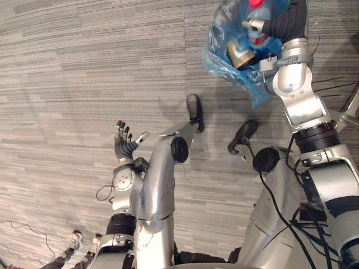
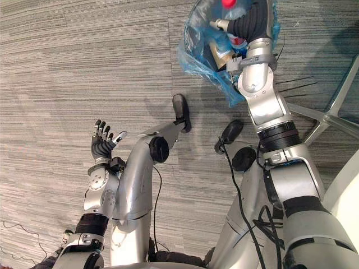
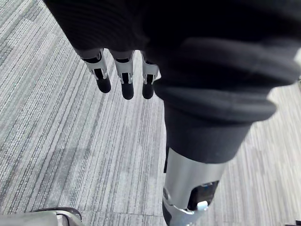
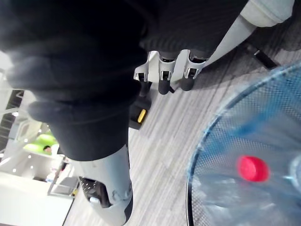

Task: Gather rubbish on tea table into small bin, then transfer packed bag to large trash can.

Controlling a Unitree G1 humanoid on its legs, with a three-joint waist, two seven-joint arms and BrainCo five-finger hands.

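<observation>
A translucent blue rubbish bag lines a wire-mesh bin on the carpet below my raised right hand, which is open. Inside the bag are a bottle with a red cap and a gold-coloured item. In the right wrist view the bag sits in the bin below the hand. My left hand is held low over bare carpet, open with its fingers spread and nothing in it.
Grey striped carpet covers the floor all around. A metal frame leg slants in at the right edge. A person's pale shoes stand at the lower left. A black-and-yellow object lies on the carpet.
</observation>
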